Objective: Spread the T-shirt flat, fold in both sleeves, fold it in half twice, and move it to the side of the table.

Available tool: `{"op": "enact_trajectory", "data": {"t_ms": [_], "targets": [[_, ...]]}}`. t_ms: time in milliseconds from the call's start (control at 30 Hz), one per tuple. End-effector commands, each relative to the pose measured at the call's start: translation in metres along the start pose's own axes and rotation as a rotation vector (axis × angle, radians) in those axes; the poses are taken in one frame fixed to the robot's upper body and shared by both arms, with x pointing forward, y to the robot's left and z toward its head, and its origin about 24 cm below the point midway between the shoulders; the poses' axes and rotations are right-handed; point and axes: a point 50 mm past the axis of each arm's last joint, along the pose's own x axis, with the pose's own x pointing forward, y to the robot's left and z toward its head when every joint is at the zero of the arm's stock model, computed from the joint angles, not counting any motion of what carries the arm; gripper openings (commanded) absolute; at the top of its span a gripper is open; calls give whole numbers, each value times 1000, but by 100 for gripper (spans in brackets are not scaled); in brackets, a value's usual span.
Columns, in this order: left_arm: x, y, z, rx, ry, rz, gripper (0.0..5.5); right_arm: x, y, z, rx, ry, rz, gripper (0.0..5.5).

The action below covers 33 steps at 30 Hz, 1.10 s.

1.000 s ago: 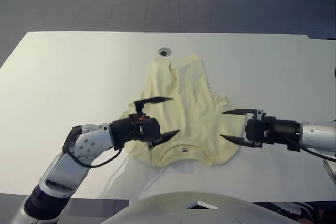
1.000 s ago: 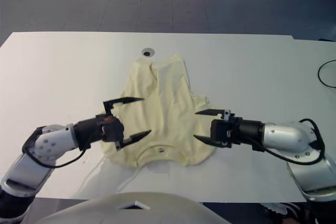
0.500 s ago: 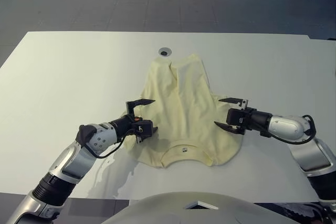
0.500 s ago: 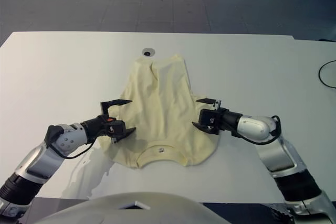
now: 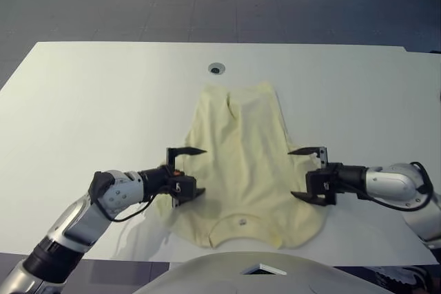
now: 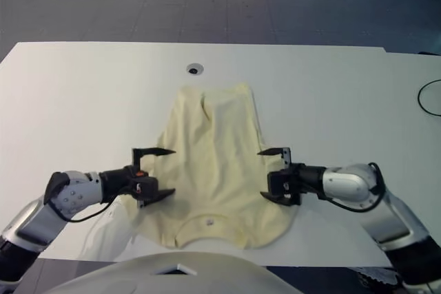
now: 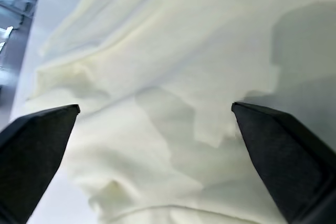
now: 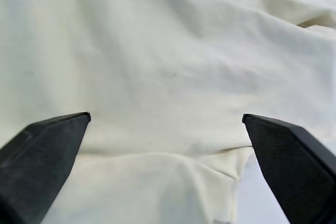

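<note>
Left gripper (image 5: 189, 172) at my T-shirt's (image 5: 241, 135) nine o'clock, right gripper (image 5: 298, 173) at three, both gaping empty (spreading unfinished; every fold remains).

head stereo: forward-down over table (image 5: 69, 87) | wrists: close on T-shirt (image 7: 184, 51)

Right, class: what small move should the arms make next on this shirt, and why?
Probably shut both jaws on the T-shirt: left gripper and right gripper sit at its bunched sides near the collar, jaws open, and it isn't flat.
</note>
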Motion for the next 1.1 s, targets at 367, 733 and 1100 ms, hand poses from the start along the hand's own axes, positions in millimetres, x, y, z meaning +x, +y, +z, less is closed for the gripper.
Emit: {"op": "enact_trajectory", "data": {"t_ms": [367, 733, 1100], "targets": [[-2, 19, 18, -88, -35, 96, 540, -5, -1, 3, 97, -21, -23, 539], [3, 75, 24, -206, -112, 504, 540, -27, -49, 34, 142, -192, -276, 539], [37, 127, -6, -393, -83, 979, 540, 9, -128, 4, 187, -72, -689, 539]]}}
